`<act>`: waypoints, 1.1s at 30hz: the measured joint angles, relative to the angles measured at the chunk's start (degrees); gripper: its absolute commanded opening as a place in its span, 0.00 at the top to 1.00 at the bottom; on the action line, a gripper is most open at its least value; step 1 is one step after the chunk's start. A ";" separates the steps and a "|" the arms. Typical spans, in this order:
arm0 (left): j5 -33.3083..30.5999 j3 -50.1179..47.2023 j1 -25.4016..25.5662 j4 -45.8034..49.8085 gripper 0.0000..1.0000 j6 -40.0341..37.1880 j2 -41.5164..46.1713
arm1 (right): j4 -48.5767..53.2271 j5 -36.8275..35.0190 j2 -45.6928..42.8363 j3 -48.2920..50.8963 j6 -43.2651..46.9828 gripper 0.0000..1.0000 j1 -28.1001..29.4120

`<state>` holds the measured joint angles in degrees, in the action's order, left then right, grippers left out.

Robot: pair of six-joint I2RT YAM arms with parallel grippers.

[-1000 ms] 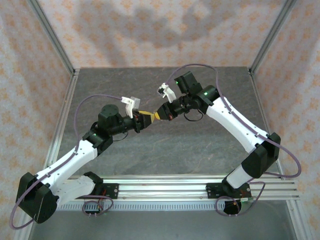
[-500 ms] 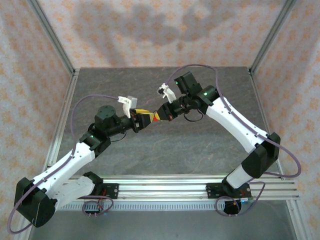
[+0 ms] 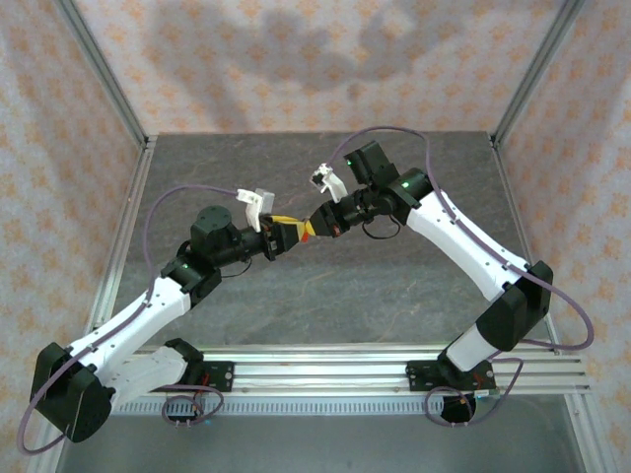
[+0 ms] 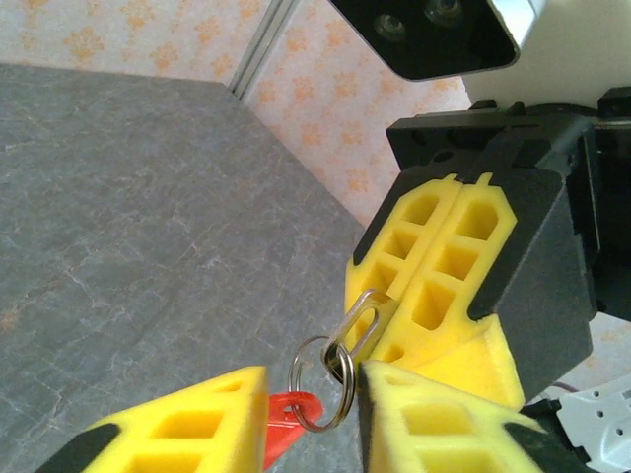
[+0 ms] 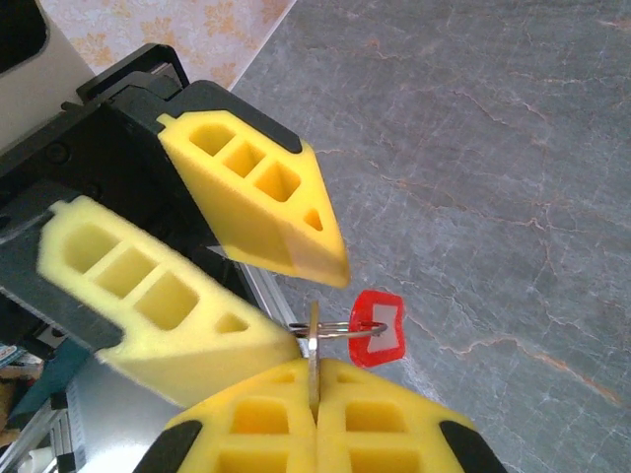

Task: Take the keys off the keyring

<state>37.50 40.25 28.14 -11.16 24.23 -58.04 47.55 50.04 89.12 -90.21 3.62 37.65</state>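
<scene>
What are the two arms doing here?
Both arms meet in the air above the table. The right gripper is shut on the key. The wire ring, with the red tag on it, hangs from the key between the left gripper's parted fingers; whether they pinch it is unclear. The key is not yet off.

We're seeing shiny bare metal on the key [image 5: 313, 345] and the thin wire ring [image 4: 317, 428], and glossy red plastic on the keyring tag [image 5: 376, 329]. The yellow fingers [image 4: 439, 286] look like matt, slightly grainy plastic. The table [image 4: 148, 197] is smooth, matt grey, stone-look.
</scene>
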 measured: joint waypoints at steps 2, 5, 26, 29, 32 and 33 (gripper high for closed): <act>0.20 0.22 0.02 -0.20 0.78 -0.13 -0.35 | 0.00 -0.04 0.00 0.00 0.02 1.00 0.02; 0.61 0.44 0.28 -0.35 0.83 -0.09 -0.74 | 0.02 -0.09 0.00 0.04 0.00 1.00 -0.09; 1.01 0.98 0.37 -0.42 1.00 -0.26 0.98 | -3.37 2.08 -0.04 3.30 -3.43 1.00 -2.40; 0.92 0.98 0.37 -0.42 0.97 -0.26 1.64 | -3.67 2.23 -0.07 3.76 -3.80 1.00 -2.45; 0.68 0.94 0.37 -0.39 0.78 -0.31 1.77 | -3.96 2.36 -0.15 3.89 -3.85 1.00 -2.45; 0.59 0.94 0.37 -0.37 0.76 -0.09 1.77 | -4.02 2.40 -0.22 3.89 -3.85 1.00 -2.45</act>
<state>38.09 41.19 28.51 -11.53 24.14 -56.27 43.53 52.45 88.90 -86.32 -0.23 35.20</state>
